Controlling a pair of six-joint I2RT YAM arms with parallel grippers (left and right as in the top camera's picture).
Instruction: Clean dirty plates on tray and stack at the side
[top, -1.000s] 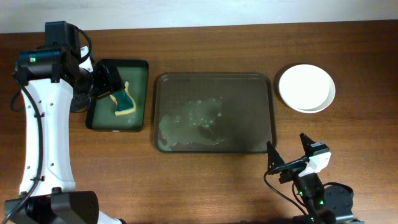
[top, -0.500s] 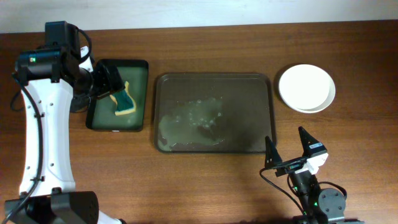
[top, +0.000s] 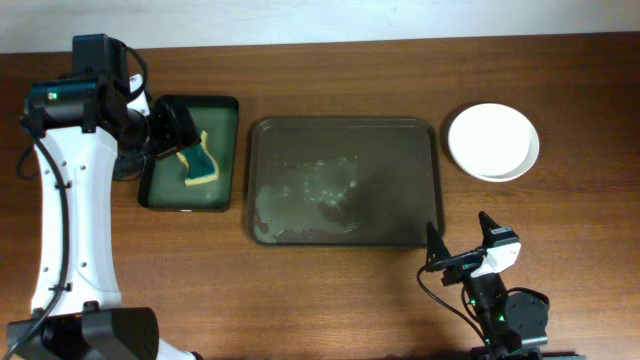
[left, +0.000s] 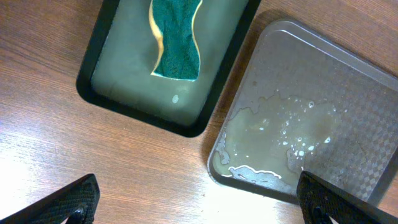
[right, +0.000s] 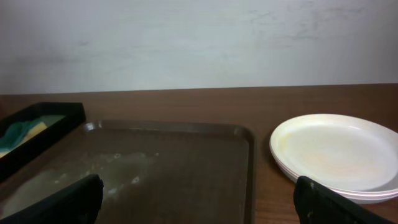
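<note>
While left gripper (left: 198, 202) and right gripper (top: 458, 235) gape empty, the tray (top: 400, 135) holds a wet smear (top: 305, 195), the plates (top: 493, 141) sit stacked beside its right end, and the green tray (top: 190, 99) holds 1 sponge (top: 200, 163).

The plates (top: 493, 141) are white, the tray (top: 400, 170) dark brown-grey with pale smears, the sponge (top: 200, 165) teal and yellow, the table (top: 350, 80) wood-grained brown.

sponge (left: 177, 43) cut off above, tray (left: 348, 93) cropped right
</note>
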